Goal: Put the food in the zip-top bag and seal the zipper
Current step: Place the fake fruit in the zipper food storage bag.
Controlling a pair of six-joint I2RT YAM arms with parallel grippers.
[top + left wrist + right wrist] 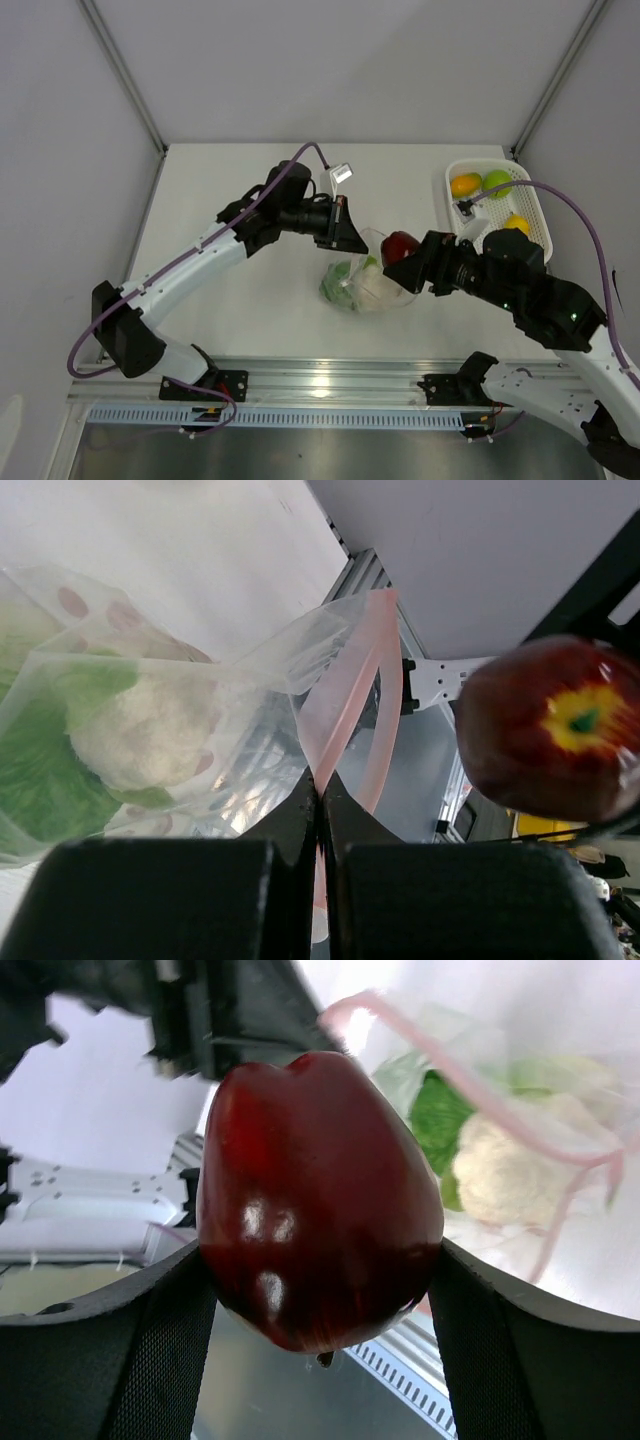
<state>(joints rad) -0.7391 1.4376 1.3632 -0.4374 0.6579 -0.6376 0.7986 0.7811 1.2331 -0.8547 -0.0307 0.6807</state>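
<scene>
The clear zip-top bag [365, 285] with pinkish dots lies at mid-table with the green-white cauliflower [340, 283] inside. My left gripper [350, 228] is shut on the bag's pink zipper strip [345, 695] and holds the mouth edge up. My right gripper [405, 262] is shut on the red apple [399, 246] right above the bag's mouth. The apple fills the right wrist view [318, 1200] between the jaws and shows in the left wrist view [550, 730] at the right. The cauliflower also shows in both wrist views [110, 740] [500, 1160].
A white mesh basket [531, 205] stands at the back right holding an orange fruit [465, 184], a green apple [497, 182] and a yellow fruit [517, 223]. A metal rail [330, 380] runs along the near table edge.
</scene>
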